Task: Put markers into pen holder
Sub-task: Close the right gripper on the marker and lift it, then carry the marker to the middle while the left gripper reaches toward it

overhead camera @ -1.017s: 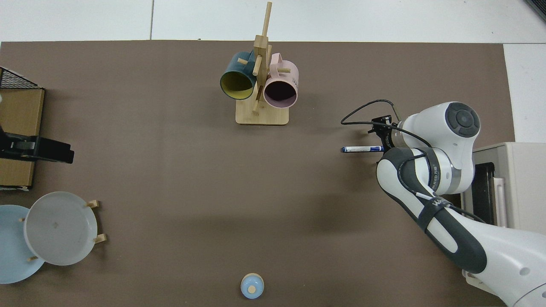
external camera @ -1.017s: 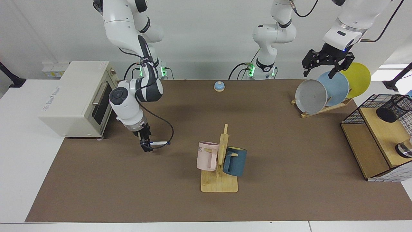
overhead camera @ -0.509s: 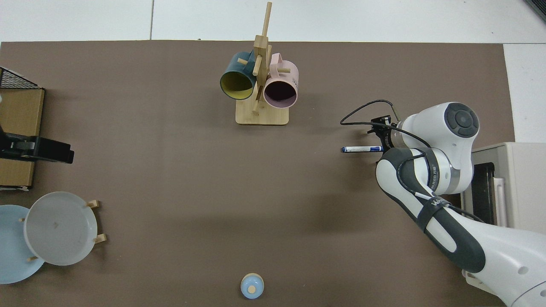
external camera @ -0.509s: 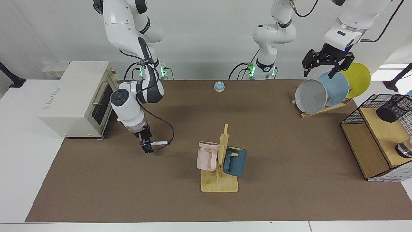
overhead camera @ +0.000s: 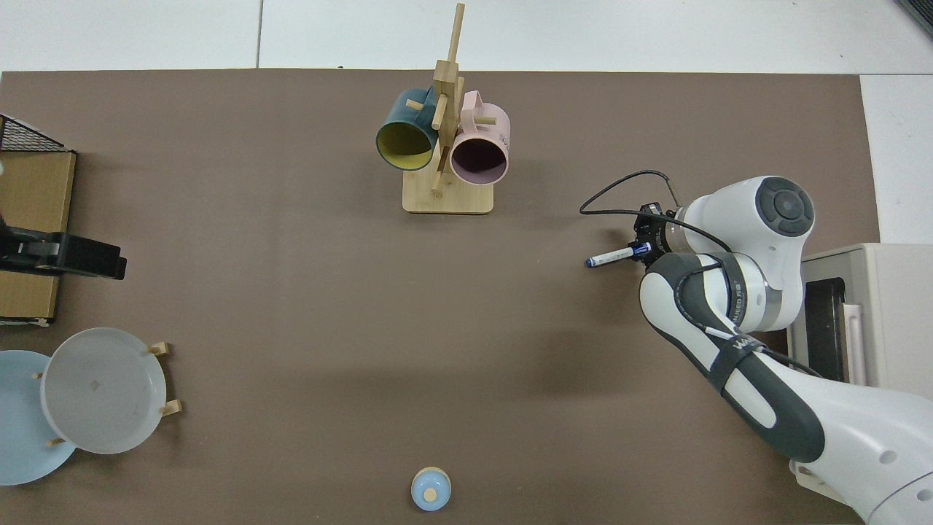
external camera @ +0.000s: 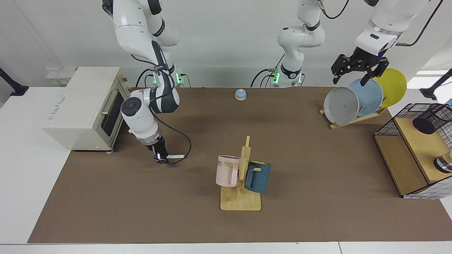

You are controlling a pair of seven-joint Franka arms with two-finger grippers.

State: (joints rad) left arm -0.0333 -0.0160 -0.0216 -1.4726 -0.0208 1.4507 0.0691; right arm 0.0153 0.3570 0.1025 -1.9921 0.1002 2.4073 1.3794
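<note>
One slim white marker with a blue cap [external camera: 175,156] lies with its capped end between the closing fingers of the right gripper [external camera: 160,157], and since a moment ago it has been turned slightly off its earlier line but not yet lifted, so the pickup is not yet done. The small black wire-mesh pen holder [external camera: 431,118] on the wooden shelf lies well apart across the table, so the carry remains. The left gripper [external camera: 356,72], fingers spread wide and empty, waits above the plates.
</note>
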